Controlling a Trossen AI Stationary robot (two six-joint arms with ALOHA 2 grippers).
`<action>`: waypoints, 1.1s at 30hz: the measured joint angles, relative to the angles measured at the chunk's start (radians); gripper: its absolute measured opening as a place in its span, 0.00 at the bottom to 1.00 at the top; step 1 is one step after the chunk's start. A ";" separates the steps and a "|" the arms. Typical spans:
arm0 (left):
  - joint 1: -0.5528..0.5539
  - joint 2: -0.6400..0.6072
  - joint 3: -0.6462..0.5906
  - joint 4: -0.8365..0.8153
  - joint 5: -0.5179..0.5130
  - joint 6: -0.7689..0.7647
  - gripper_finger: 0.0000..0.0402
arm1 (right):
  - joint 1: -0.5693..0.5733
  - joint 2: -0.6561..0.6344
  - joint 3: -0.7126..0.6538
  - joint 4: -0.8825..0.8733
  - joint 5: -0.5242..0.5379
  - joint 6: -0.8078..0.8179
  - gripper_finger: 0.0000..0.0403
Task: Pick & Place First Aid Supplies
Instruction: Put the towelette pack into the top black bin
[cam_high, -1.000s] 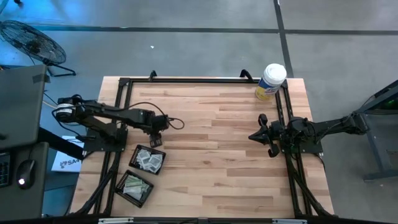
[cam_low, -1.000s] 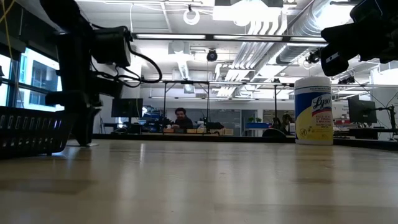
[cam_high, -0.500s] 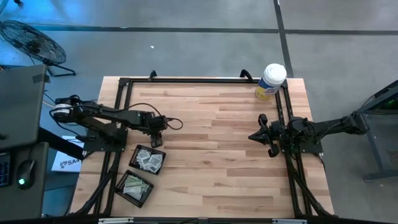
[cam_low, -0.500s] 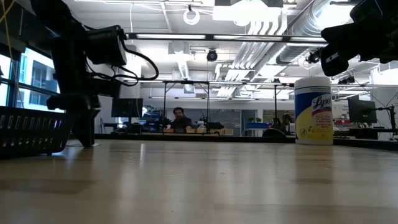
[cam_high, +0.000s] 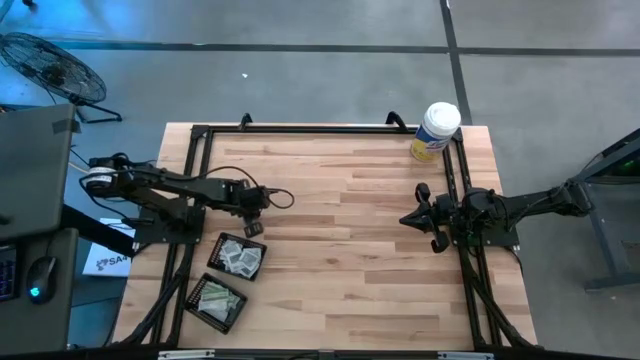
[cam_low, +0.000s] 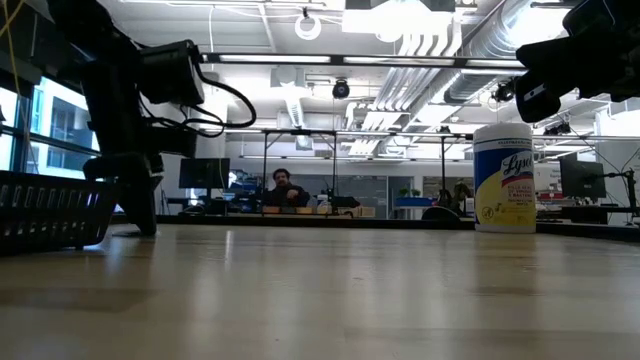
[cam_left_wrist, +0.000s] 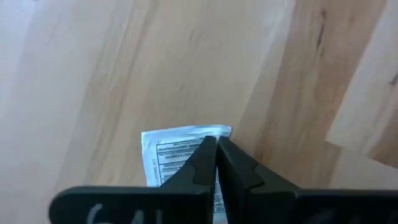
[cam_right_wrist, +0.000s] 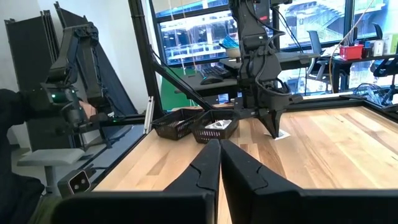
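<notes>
A small white printed packet (cam_left_wrist: 177, 155), one of the first aid supplies, lies flat on the wooden table just beyond the black mesh trays. My left gripper (cam_left_wrist: 215, 140) points steeply down at it and is shut, with its tips on the packet; it also shows in the high view (cam_high: 252, 228) and the right wrist view (cam_right_wrist: 273, 130). More packets lie in the two trays (cam_high: 238, 258) (cam_high: 218, 300). My right gripper (cam_high: 405, 218) waits shut at the table's right side, level, above the table and holding nothing. My left gripper has its shut fingertips (cam_left_wrist: 205, 149) on the white packet near its far edge (cam_left_wrist: 186, 132), coming from above and slanting slightly. The packet lies on the table under the tips. The fingers hide the exact spot, so I cannot tell how much of it lies between them.
A white canister with a yellow label (cam_high: 435, 130) stands at the table's far right corner. A black frame (cam_high: 320, 128) runs along the far and side edges. Bare wood lies between the two arms. A person sits far off in the room (cam_low: 285, 190).
My left gripper has shut over the white packet beside the trays, and the packet stays on the table.
</notes>
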 joint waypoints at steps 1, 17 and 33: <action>0.000 0.000 0.000 0.003 -0.009 0.000 0.02 | 0.000 0.000 0.000 0.000 0.000 0.000 0.02; -0.139 0.004 0.406 -0.442 0.032 0.014 0.00 | 0.000 0.000 0.000 -0.001 0.000 0.000 0.02; -0.591 0.000 0.400 -0.469 0.176 -0.432 0.00 | 0.000 0.000 0.000 0.000 0.000 0.000 0.02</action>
